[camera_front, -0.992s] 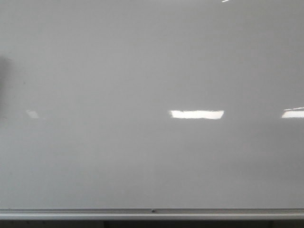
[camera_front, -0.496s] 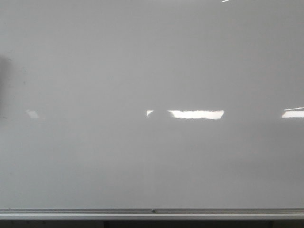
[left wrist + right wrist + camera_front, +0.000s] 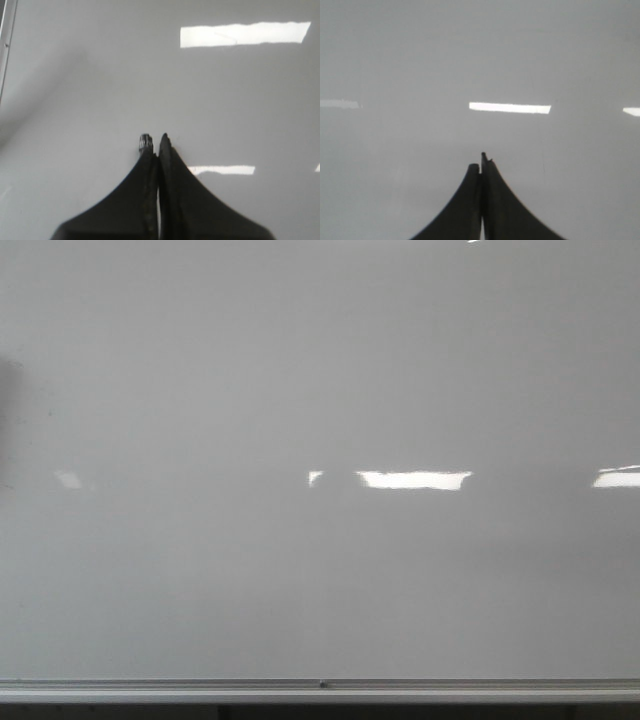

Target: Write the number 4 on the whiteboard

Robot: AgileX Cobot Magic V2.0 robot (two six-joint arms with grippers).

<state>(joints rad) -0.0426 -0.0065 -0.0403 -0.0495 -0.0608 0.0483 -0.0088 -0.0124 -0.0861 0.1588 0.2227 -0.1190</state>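
Observation:
The whiteboard (image 3: pixel 320 370) is a glossy pale grey surface that fills the front view, and neither arm shows there. The number 4 is out of view in every frame. In the left wrist view my left gripper (image 3: pixel 155 138) is shut, its black fingers pressed together well away from the whiteboard (image 3: pixel 90 90); a small metallic stub sits at one fingertip. In the right wrist view my right gripper (image 3: pixel 481 163) is also shut, with nothing seen between its fingers, facing bare whiteboard (image 3: pixel 480 60).
A silver aluminium frame (image 3: pixel 320 687) runs along the board's lower edge, and a strip of frame (image 3: pixel 6 40) shows at one side of the left wrist view. Bright rectangular light reflections (image 3: pixel 413 479) lie on the board. A dark smudge (image 3: pixel 8 390) sits at its left edge.
A small bright reflection appeared on the board just left of the main light patch a moment ago and is still there. Nothing else has visibly moved.

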